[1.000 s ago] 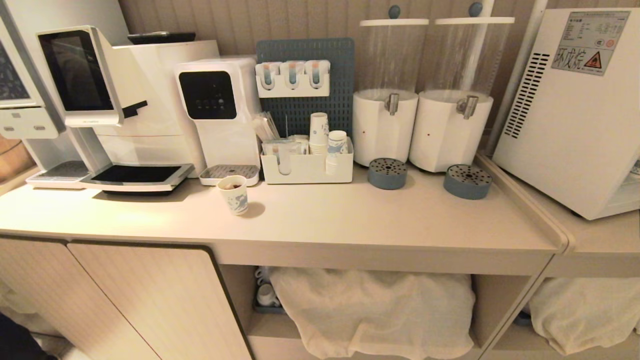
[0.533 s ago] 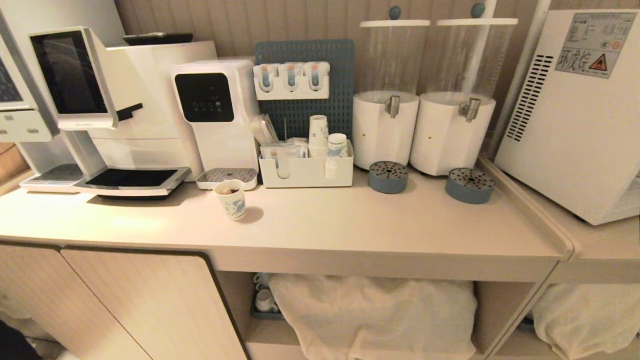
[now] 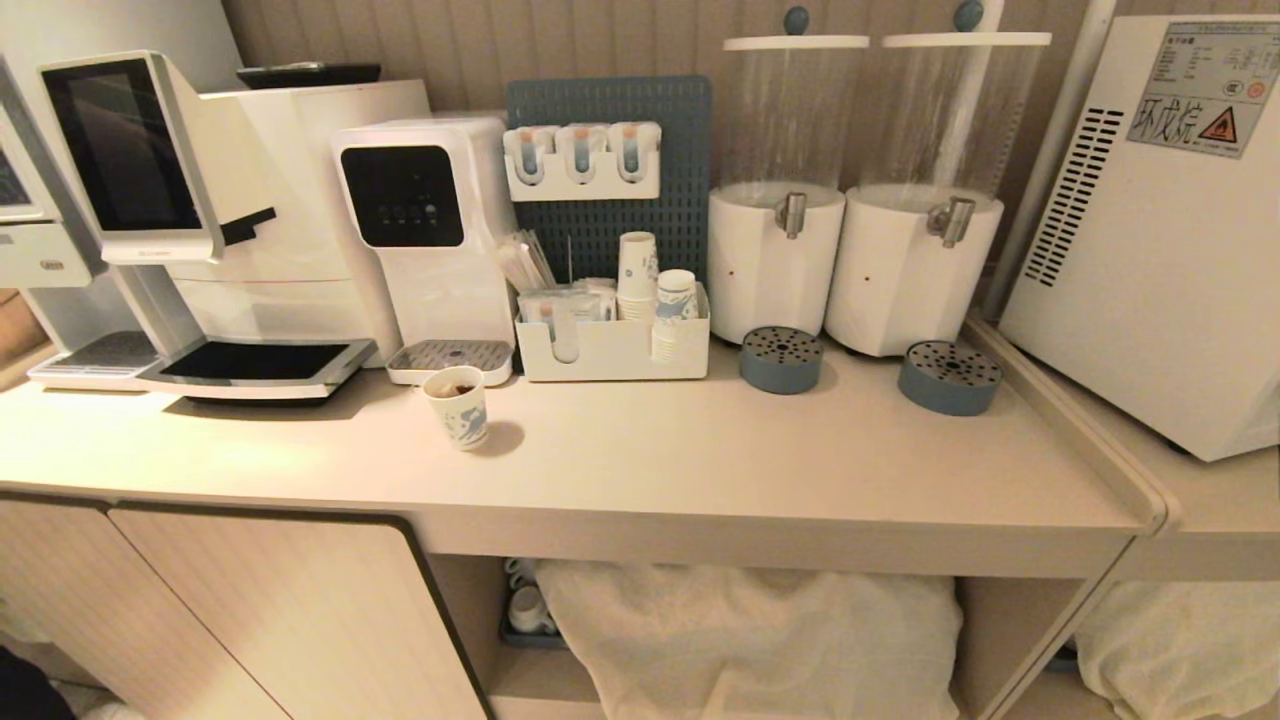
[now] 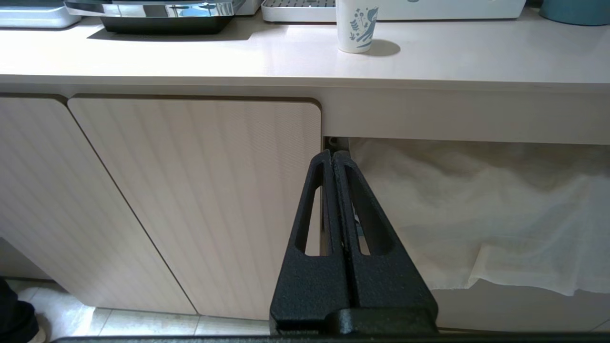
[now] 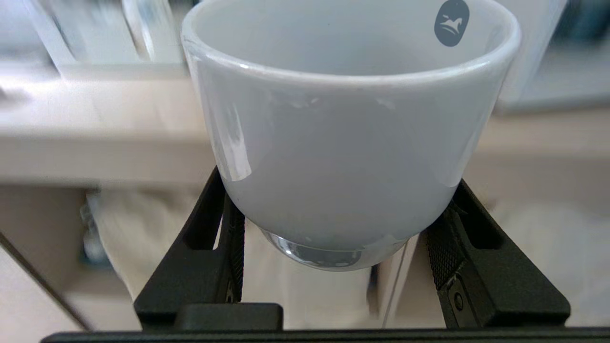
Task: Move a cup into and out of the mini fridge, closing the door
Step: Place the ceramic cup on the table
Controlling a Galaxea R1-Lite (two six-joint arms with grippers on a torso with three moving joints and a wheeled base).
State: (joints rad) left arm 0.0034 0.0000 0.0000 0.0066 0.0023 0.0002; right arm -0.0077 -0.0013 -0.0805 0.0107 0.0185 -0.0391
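Cup upright, clamped low on its body between both fingers of right end effector, carried in front of and below bench front edge, clear of the surface. Mini fridge off right end of bench, only vented side showing, door not visible. Judged step: carry toward fridge. Keep cup level, grip firm, no swing near bench lip. Left end effector pinched closed, empty, parked low by cabinet door. Probably needed for opening the door.
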